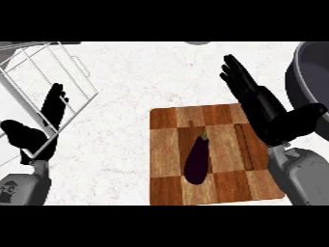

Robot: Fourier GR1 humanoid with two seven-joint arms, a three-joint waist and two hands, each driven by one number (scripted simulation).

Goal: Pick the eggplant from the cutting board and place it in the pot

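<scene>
A dark purple eggplant (198, 159) lies lengthwise on a checkered wooden cutting board (167, 144), its green stem pointing away from me. A large dark grey pot (316, 82) stands at the right edge, partly cut off by the view. My right hand (263, 103) hovers open over the board's right side, between eggplant and pot, fingers straight and pointing away; it touches neither. My left hand (42, 123) stays open at the left, fingers up, holding nothing.
A white wire dish rack (35, 72) fills the upper left, and my left hand overlaps its near edge. White marble counter (138, 72) spreads beyond the board. Something grey (199, 43) peeks in at the top edge.
</scene>
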